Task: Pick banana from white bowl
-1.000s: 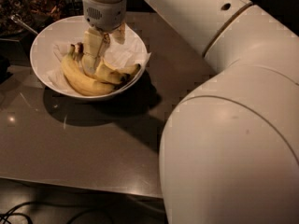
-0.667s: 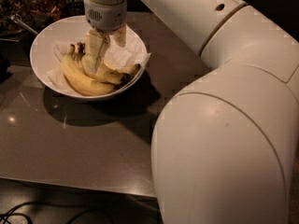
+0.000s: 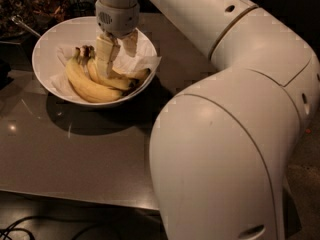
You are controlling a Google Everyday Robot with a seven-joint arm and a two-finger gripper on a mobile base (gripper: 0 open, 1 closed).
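The white bowl stands at the back left of the table, lined with crumpled white paper. Two longer yellow bananas lie clustered in it, stems up at the left. A shorter banana with a dark tip lies at the right, partly hidden under them and the gripper. My gripper hangs down into the bowl over the bananas, jaws apart. The left finger is just above the bananas. The right finger is above the paper. It holds nothing.
The grey table has its front edge near the bottom of the view. My large white arm fills the right half. Dark clutter lies behind the bowl at the back left.
The gripper stays in the bowl over the bananas. The arm's elbow has swung closer and further left in the view. The bananas have not moved.
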